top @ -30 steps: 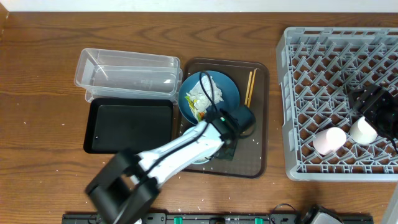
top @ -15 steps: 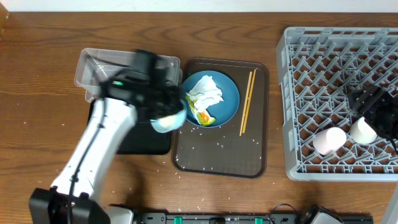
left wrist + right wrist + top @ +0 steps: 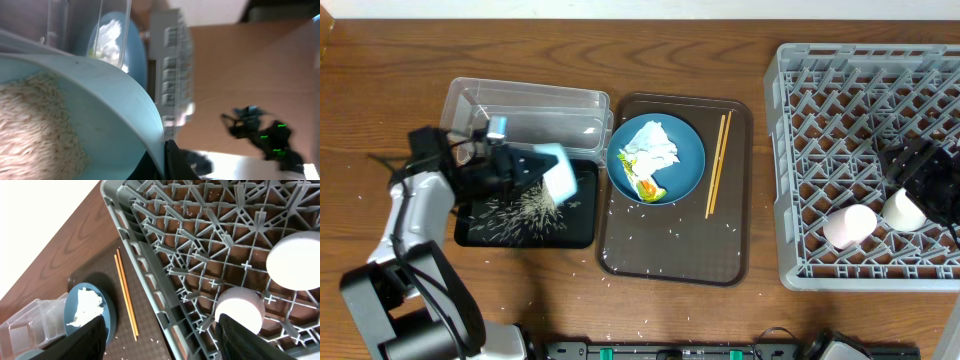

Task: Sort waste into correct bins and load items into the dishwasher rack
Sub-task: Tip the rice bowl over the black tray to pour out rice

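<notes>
Big grey dishwasher rack (image 3: 865, 150) sits right under the right gripper (image 3: 161, 322), whose jaws are spread wide and empty, with the pink cup (image 3: 240, 311) and white cup (image 3: 295, 261) just ahead of them. The black tray (image 3: 465, 225) lies below the left gripper (image 3: 532, 170). That arm is reaching sideways, clamped on the tipped bowl (image 3: 558, 170), with rice (image 3: 520, 205) scattered beneath. The left fingers are mostly hidden behind the bowl's rim, and it's blurry.

The left arm (image 3: 408, 215) rose along the left side, wrist bent rightward. The left hand (image 3: 532, 168) was clamped on the rim of a tipped bowl (image 3: 558, 172). The right arm (image 3: 930, 178) hung at the far right. The right hand (image 3: 161, 320) had its fingers (image 3: 92, 337) spread wide apart.
</notes>
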You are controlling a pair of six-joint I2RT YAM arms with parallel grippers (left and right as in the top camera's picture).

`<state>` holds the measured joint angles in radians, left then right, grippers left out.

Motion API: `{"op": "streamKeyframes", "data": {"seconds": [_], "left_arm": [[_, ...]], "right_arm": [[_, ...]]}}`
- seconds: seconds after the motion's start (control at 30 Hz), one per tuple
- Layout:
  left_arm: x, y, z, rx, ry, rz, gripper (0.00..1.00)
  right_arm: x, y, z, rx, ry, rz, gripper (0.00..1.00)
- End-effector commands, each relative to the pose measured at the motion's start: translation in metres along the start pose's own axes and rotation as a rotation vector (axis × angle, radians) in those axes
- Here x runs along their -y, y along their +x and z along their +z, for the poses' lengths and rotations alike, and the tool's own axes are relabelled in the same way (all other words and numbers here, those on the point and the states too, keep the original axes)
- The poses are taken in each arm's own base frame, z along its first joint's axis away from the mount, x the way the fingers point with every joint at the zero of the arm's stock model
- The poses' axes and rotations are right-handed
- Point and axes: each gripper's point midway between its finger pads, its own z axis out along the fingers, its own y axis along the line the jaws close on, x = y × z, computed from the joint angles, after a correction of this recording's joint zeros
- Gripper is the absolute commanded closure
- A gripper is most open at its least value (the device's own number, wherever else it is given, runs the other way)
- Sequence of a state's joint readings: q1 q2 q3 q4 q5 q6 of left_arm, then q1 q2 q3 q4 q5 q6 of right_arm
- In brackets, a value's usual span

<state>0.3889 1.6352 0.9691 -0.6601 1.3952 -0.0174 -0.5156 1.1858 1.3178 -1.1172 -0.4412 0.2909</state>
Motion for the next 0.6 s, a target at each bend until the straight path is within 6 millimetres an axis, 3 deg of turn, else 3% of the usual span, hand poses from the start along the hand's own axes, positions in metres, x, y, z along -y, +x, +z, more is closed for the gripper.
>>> {"op": "streamKeyframes", "data": {"seconds": [0.0, 0.13, 0.5, 0.57], "left_arm": [[0.017, -0.005, -0.019, 0.051, 0.171, 0.017, 0.94], [0.013, -0.008, -0.027, 0.084, 0.168, 0.017, 0.94], [0.011, -0.009, -0.028, 0.090, 0.158, 0.074, 0.94], [-0.008, -0.010, -0.026, 0.091, 0.043, 0.087, 0.94]], "right_arm": [[-0.005, 0.000, 0.000, -0.003, -0.011, -0.031, 0.32], [-0.005, 0.000, 0.000, -0.003, -0.012, -0.031, 0.31], [-0.005, 0.000, 0.000, -0.003, -0.011, -0.031, 0.31], [-0.005, 0.000, 0.000, -0.003, -0.011, -0.031, 0.31]]}}
